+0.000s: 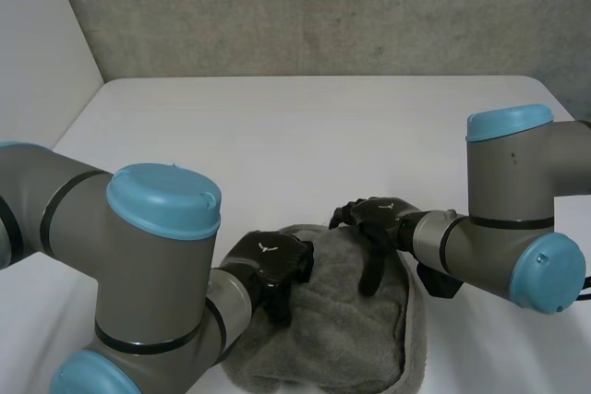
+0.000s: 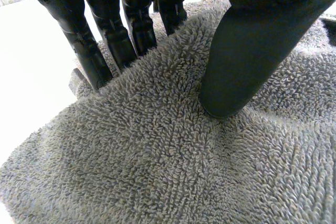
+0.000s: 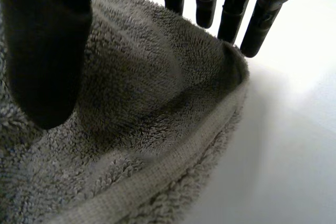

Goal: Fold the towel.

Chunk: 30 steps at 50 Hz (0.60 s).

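The towel (image 1: 342, 329), grey and thick-piled, lies bunched in a rumpled heap at the near edge of the white worktop (image 1: 305, 136), between the two arms and close in front of the robot. The left hand (image 1: 272, 263) rests on the towel's left side, and the right hand (image 1: 379, 214) hangs over its far right part, with one finger reaching down to the cloth. In the left wrist view the left hand (image 2: 252, 51) is open: its thumb tip presses down into the pile of the towel (image 2: 157, 156), while its fingers (image 2: 84, 40) stand straight and well apart from the thumb, their tips hidden behind a raised fold of the cloth. The cloth humps up a little between thumb and fingers. In the right wrist view the right hand (image 3: 47, 51) is open too: its thumb is low over the towel (image 3: 147, 103), and I cannot tell whether it touches. Its fingers (image 3: 231, 19) are straight, just beyond a raised fold of the cloth. The towel's flat hem (image 3: 178, 156) runs along that fold, beside bare worktop (image 3: 294, 129). A grey wall (image 1: 323, 6) stands behind the worktop.
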{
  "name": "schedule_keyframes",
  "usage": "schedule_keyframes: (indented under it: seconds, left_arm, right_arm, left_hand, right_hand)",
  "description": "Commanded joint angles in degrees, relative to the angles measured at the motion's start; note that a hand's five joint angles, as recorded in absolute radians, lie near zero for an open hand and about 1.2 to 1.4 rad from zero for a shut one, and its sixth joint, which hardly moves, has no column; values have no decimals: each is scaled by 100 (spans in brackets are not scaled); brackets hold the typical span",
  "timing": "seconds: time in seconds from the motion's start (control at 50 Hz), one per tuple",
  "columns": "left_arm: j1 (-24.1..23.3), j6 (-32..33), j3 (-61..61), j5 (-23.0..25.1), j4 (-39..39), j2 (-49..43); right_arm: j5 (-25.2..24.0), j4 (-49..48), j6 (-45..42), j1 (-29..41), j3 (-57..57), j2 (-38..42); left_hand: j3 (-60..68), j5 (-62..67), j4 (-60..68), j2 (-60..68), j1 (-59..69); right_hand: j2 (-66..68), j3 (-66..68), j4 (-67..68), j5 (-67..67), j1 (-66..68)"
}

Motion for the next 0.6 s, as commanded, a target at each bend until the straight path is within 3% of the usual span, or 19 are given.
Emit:
schedule_keyframes:
  seconds: [0.02, 0.04, 0.06, 0.08, 0.1, 0.12, 0.16, 0.24, 0.28, 0.32, 0.34, 0.38, 0.4, 0.42, 0.44, 0.48, 0.56, 0.6]
  left_arm:
    - [4, -1, -92, -1, 62, 140]
    - [13, -1, -92, -1, 80, 149]
    - [13, 8, -83, -1, 80, 158]
    - [13, 8, -83, -1, 80, 158]
    - [13, 16, -39, -1, 97, 149]
    - [13, 16, -39, -1, 97, 149]
    - [65, 43, 75, -9, 272, 123]
    - [145, 192, 409, -36, 695, 79]
    - [416, 489, 899, -184, 1211, 70]
    - [574, 622, 1189, -342, 1510, 70]
    - [576, 623, 1192, -343, 1512, 70]
    - [751, 719, 1647, -798, 2255, 166]
    - [751, 720, 1649, -800, 2260, 167]
    - [795, 728, 1823, -1079, 2712, 210]
    - [813, 720, 1903, -1369, 3134, 289]
    - [822, 728, 1886, -1546, 3478, 412]
    - [760, 755, 1326, -1627, 3815, 641]
    - [725, 763, 1071, -1574, 3815, 659]
  right_arm:
    - [-25, -23, -115, 21, 33, 16]
    - [-34, -32, -123, 29, 42, 16]
    - [-34, -32, -124, 30, 42, 16]
    - [-52, -49, -132, 47, 33, 7]
    - [-52, -84, -132, 65, -11, -10]
    - [-52, -85, -132, 65, -11, -11]
    - [-26, -390, -132, 73, -177, -115]
    - [105, -987, -141, 91, -475, -343]
    - [212, -1429, -141, 91, -635, -485]
    - [439, -2705, -141, 100, -741, -782]
    - [440, -2712, -141, 100, -741, -784]
    - [607, -4330, -167, 117, -470, -1160]
    - [607, -4338, -168, 117, -468, -1162]
    - [633, -5113, -202, 135, -225, -1345]
    - [634, -5121, -203, 135, -222, -1347]
    - [669, -6136, -404, 214, 189, -1627]
    - [669, -6035, -651, 232, 323, -1698]
    - [669, -5362, -852, 232, 358, -1654]
  left_hand:
    - [549, 559, 560, 557, 571]
    - [633, 643, 644, 641, 654]
    - [900, 910, 911, 908, 922]
    - [903, 913, 914, 910, 924]
    - [1386, 1396, 1397, 1393, 1407]
    - [1390, 1400, 1401, 1398, 1412]
    - [2862, 2872, 2873, 2870, 2884]
    - [2969, 2979, 2980, 2977, 2991]
    - [2969, 2979, 2980, 2977, 2991]
    - [2969, 2979, 2980, 2977, 2991]
    - [2969, 2979, 2980, 2977, 2991]
    - [2969, 2979, 2980, 2977, 2991]
    - [2969, 2979, 2980, 2977, 2991]
    - [2969, 2979, 2980, 2977, 2991]
    - [2969, 2979, 2980, 2977, 2991]
    - [2969, 2979, 2980, 2977, 2991]
    - [2969, 2979, 2980, 2977, 2991]
    - [2969, 2979, 2980, 2977, 2991]
  right_hand:
    - [2021, 2016, 1979, 2041, 2080]
    - [3187, 3182, 3145, 3207, 3245]
    - [3198, 3193, 3156, 3218, 3257]
    - [5380, 5375, 5338, 5400, 5439]
    - [6445, 6440, 6403, 6465, 6504]
    - [6456, 6451, 6414, 6476, 6514]
    - [6456, 6451, 6414, 6476, 6515]
    - [6456, 6451, 6414, 6476, 6515]
    - [6456, 6451, 6414, 6476, 6515]
    - [6456, 6451, 6414, 6476, 6515]
    - [6456, 6451, 6414, 6476, 6515]
    - [6456, 6451, 6414, 6476, 6515]
    - [6456, 6451, 6414, 6476, 6515]
    - [6456, 6451, 6414, 6476, 6515]
    - [6456, 6451, 6414, 6476, 6515]
    - [6456, 6451, 6414, 6476, 6515]
    - [6456, 6451, 6414, 6476, 6515]
    - [6456, 6451, 6414, 6476, 6515]
